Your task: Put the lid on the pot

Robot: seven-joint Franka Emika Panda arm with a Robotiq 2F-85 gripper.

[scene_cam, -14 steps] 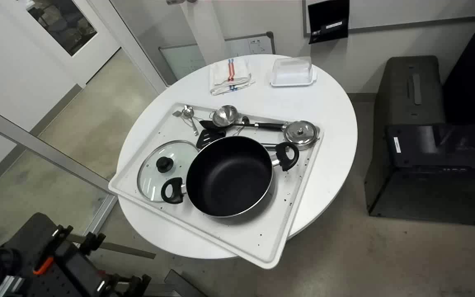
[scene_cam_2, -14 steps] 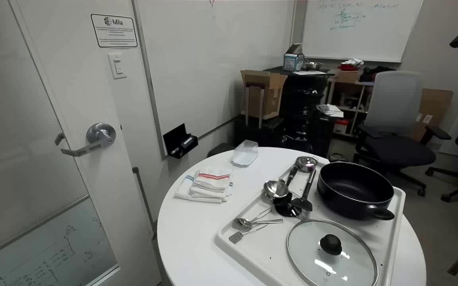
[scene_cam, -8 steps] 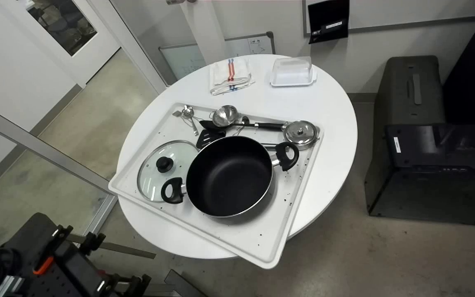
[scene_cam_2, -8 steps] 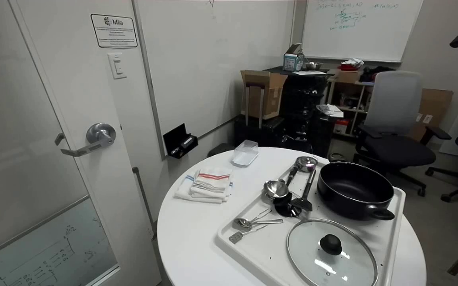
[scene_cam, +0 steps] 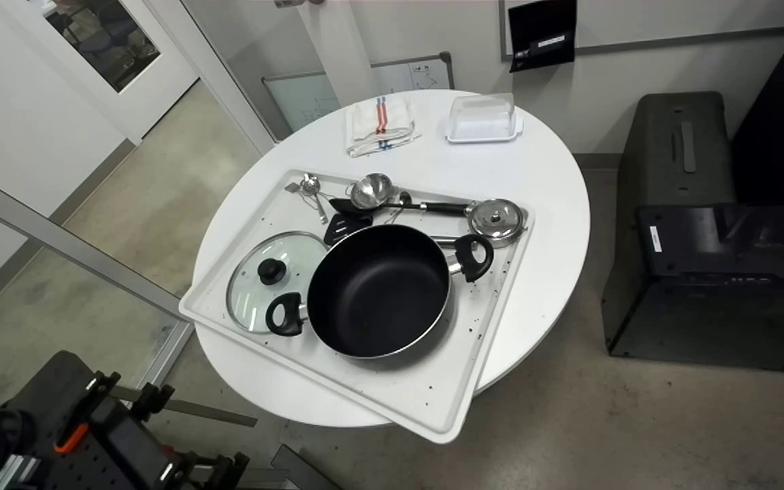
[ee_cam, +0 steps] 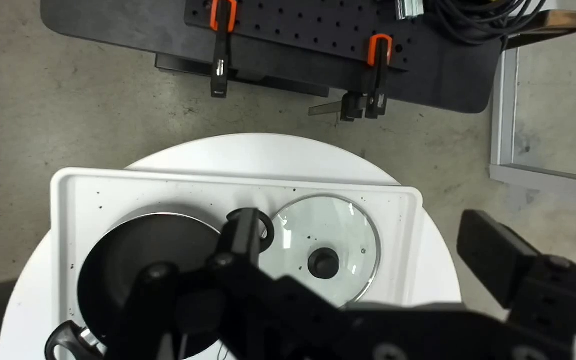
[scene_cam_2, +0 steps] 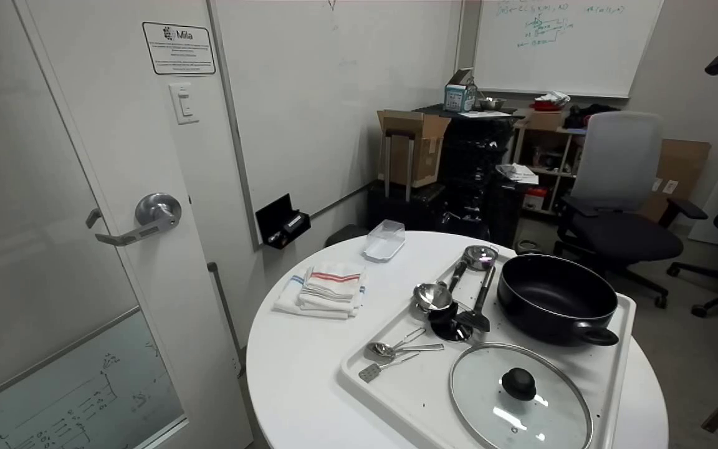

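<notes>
State of fingers [ee_cam: 490, 260]: spread wide apart in the foreground of the wrist view, blurred, with nothing held. In the gap between, well below, the dark knob [ee_cam: 323, 263] of the lid [ee_cam: 318, 235].

Location of lid: flat on the white tray [scene_cam: 405, 395], knob up, off the pot [scene_cam: 378, 292] and just beside it. Clear glass with a thin metal rim. In an exterior view, partly hidden behind one side handle [scene_cam: 292, 317] of the pot; in the wrist view, rim slightly overlapped by the same handle. Contact between handle and lid not determinable.

Location of pot: upright on the same tray, black interior facing up, opposite side handle [scene_cam: 465, 258] near a small silver covered pan [scene_cam: 497, 224]. Support: round white counter [scene_cam: 555, 197] beneath the tray, two tray corners projecting past the counter edge.

Adjacent on tray: black slotted spatula [scene_cam: 346, 226], partly masked by the pot in an exterior view; bowl-shaped metal utensil [scene_cam: 370, 192] near it; small metal utensils [scene_cam_2: 382, 350] grouped near a tray corner.

On counter outside the tray: folded white towel [scene_cam: 378, 122] with red and blue stripes; transparent plastic container [scene_cam: 482, 121] near the counter edge.

At top of wrist view: dark perforated platform [ee_cam: 293, 20] carrying two black clamps [ee_cam: 222, 55] with orange ends, plus a bundle of cables [ee_cam: 483, 29] at one side; well apart from tray and lid.
</notes>
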